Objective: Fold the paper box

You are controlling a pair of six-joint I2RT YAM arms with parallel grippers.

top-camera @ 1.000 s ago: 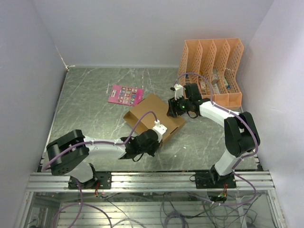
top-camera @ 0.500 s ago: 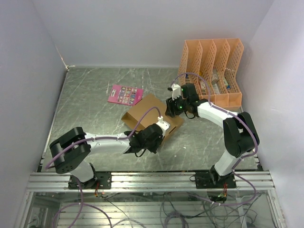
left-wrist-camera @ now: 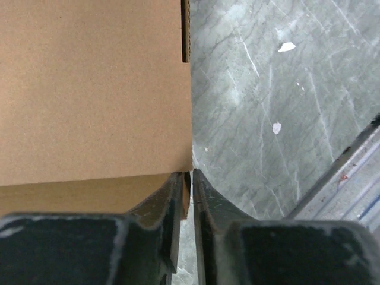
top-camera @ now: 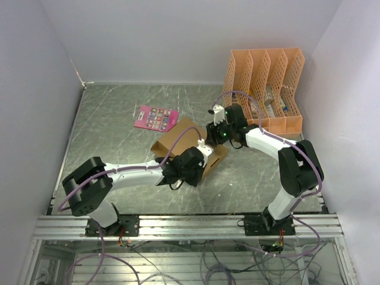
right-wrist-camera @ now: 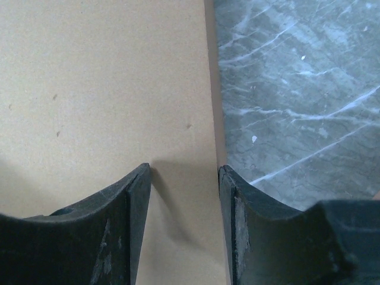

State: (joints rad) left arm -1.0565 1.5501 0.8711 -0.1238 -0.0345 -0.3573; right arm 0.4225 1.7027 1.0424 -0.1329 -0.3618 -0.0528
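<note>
Top external view has the paper box (top-camera: 178, 136) near the middle of the grey marbled table (top-camera: 113, 148), a brown cardboard piece partly folded up and sitting at an angle, with both arms meeting over it. In the upper right of the frame an orange file organizer (top-camera: 267, 77) stands against the back wall, and a small pink card (top-camera: 156, 118) lies flat just to the upper left of the box, apart from it. One arm comes in from the lower left, and the left gripper (left-wrist-camera: 187, 178) is at the box's lower right edge. In the left wrist view its fingers (left-wrist-camera: 160, 205) stand almost together at the bottom of the frame with the thin edge of a cardboard wall in the narrow gap between them. A dark sliver shows beside that edge, so I cannot tell whether the pincer is really pinching the cardboard or has just let go. The other arm reaches in from the lower right, and the right gripper (right-wrist-camera: 184, 169) is at the box's upper right corner. In the right wrist view its fingers (right-wrist-camera: 133, 202) are spread apart and clamp nothing. A flat cardboard panel fills the left of that frame behind them, and its right edge runs just inside the right finger, with bare table beyond.
</note>
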